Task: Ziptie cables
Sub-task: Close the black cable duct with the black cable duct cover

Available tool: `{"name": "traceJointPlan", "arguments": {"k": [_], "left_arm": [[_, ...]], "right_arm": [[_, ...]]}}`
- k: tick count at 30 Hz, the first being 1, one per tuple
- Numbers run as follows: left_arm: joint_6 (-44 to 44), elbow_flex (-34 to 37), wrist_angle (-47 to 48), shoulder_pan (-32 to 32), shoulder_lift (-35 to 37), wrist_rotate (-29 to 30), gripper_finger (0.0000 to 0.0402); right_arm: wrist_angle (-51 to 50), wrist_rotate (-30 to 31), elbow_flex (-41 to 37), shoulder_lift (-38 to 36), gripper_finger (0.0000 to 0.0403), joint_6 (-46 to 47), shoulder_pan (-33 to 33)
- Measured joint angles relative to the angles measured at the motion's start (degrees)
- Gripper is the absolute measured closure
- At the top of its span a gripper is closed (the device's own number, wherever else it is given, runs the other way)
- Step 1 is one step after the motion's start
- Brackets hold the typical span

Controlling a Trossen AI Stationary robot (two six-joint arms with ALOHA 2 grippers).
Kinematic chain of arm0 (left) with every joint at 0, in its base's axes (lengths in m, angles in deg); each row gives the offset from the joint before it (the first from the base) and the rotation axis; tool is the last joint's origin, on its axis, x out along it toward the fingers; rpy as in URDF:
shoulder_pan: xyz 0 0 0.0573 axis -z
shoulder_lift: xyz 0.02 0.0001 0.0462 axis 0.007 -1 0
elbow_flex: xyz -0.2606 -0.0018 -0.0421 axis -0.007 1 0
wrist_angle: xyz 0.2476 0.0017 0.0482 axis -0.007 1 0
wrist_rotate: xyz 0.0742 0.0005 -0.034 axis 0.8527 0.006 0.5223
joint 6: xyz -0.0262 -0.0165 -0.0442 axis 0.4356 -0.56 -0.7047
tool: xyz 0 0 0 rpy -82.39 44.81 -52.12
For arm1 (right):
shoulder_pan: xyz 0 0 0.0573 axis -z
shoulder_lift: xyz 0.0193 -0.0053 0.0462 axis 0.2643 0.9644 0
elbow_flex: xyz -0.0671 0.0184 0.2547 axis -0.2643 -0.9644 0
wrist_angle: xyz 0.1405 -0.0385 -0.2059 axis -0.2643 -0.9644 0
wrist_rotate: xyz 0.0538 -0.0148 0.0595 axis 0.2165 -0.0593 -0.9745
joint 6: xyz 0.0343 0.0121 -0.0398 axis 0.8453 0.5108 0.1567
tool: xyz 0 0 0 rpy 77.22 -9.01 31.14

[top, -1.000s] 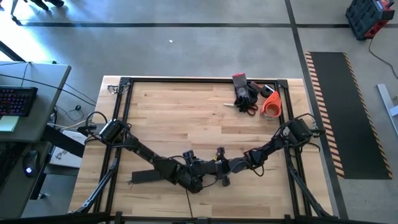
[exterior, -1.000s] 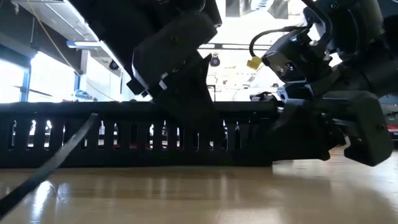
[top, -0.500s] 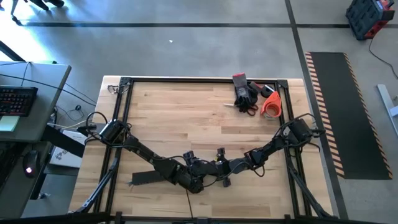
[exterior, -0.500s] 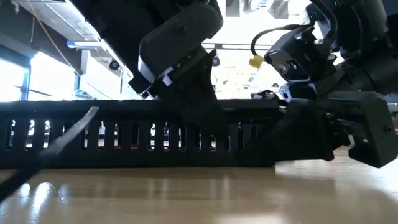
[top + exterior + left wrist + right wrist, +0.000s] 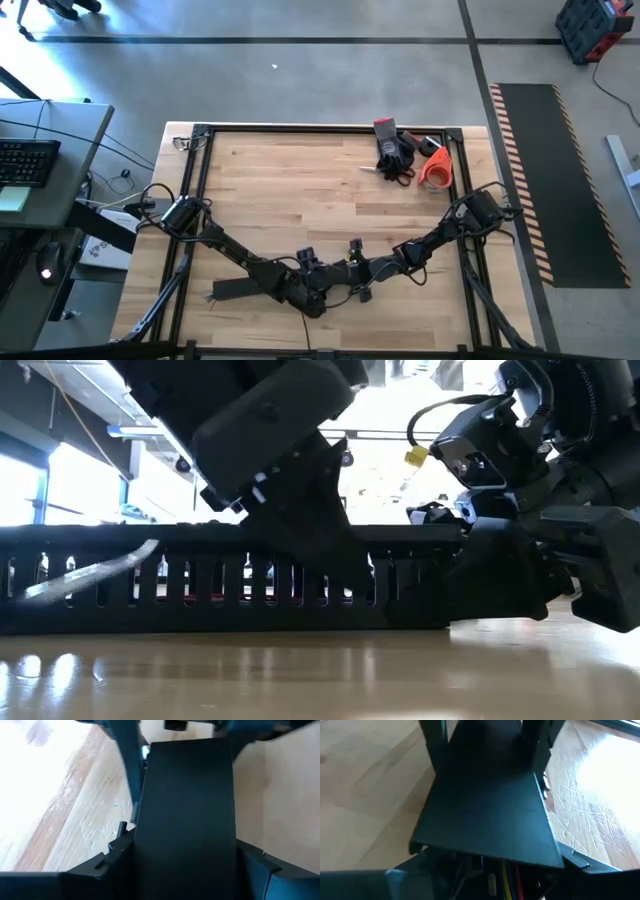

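A long black bar with slotted sides [image 5: 200, 540] lies across the near middle of the table, and both grippers meet at it [image 5: 240, 287]. My left gripper [image 5: 318, 290] comes down on it at mid-length. My right gripper [image 5: 352, 272] is at its right end. Thin yellow and red cables [image 5: 507, 872] run at my right gripper's base, and the background shows red through the slots [image 5: 215, 598]. A thin grey strip [image 5: 100, 572] sticks out from the bar toward the near edge. My left gripper is part open over the black bar's flat top [image 5: 185, 820], with one finger [image 5: 80, 875] on each long side, lying across the bar from above. The bar's underside rests on the table. My right gripper is shut on the bar's right end [image 5: 485, 845], its fingers [image 5: 600, 875] on either side and slanting down from the table's right. The cables show beyond the bar's end, at the gripper's base.
Black gloves and red-handled scissors [image 5: 398, 155] and an orange tape roll [image 5: 436, 170] lie at the far right corner. A black frame rail [image 5: 200, 190] runs round the table top. A desk with a keyboard [image 5: 25, 160] stands off the table's left side.
My left gripper has shifted a little toward the near edge. The grey strip's free end, which trailed down toward the table, has swung up and now hangs at a slant in front of the slots.
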Motion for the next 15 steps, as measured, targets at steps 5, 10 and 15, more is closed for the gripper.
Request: {"name": "traceJointPlan", "arguments": {"k": [5,10,15], "left_arm": [[0.67,-0.02,0.0,-0.54,0.12,-5.54,0.0157],[-0.66,-0.05,-0.56,-1.06,0.11,-7.48,0.0123],[-3.55,-0.07,-0.67,-1.74,0.61,-9.19,0.0103]], "right_arm": [[-0.01,0.04,-0.02,0.0,0.0197,0.21,0.0],[-0.12,0.12,-0.02,0.04,0.0197,0.25,0.02],[-0.27,0.22,-0.07,0.09,0.0197,0.41,0.07]]}}
